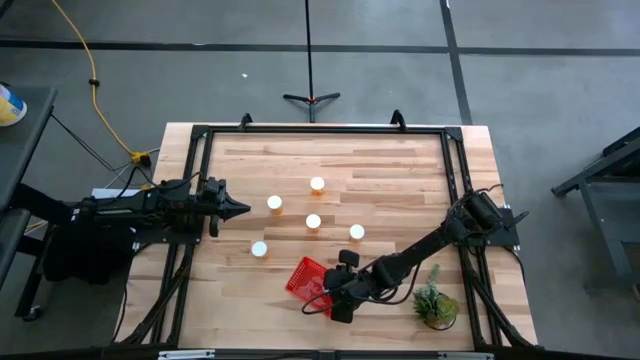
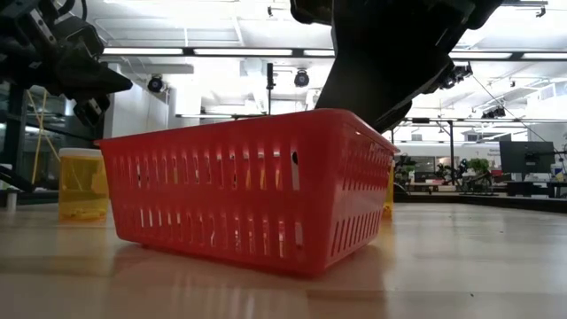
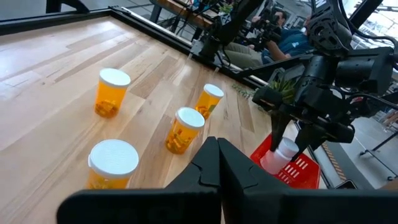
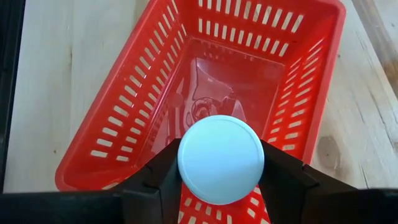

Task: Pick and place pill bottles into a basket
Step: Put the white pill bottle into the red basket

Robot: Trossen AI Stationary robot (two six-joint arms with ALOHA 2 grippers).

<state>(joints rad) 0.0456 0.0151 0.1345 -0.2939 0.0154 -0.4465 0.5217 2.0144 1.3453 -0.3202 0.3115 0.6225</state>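
Observation:
The red mesh basket [image 1: 303, 276] sits near the table's front edge, empty in the right wrist view [image 4: 124, 106]. My right gripper [image 1: 327, 297] hangs over it, shut on a pill bottle whose white cap [image 4: 221, 158] shows between the fingers. The left wrist view shows this bottle [image 3: 281, 154] held above the basket [image 3: 297, 172]. Several other amber pill bottles stand on the table's middle, among them one at the back [image 1: 317, 184], one near the basket [image 1: 356, 232] and one at the left [image 1: 259, 249]. My left gripper [image 1: 236, 208] is shut and empty at the left, apart from the bottles.
A green potted plant [image 1: 436, 302] stands just in front of the right arm, near the front edge. A black frame [image 1: 320, 129] borders the table. In the low view the basket [image 2: 248, 195] fills the middle, with one bottle [image 2: 81, 184] to its left.

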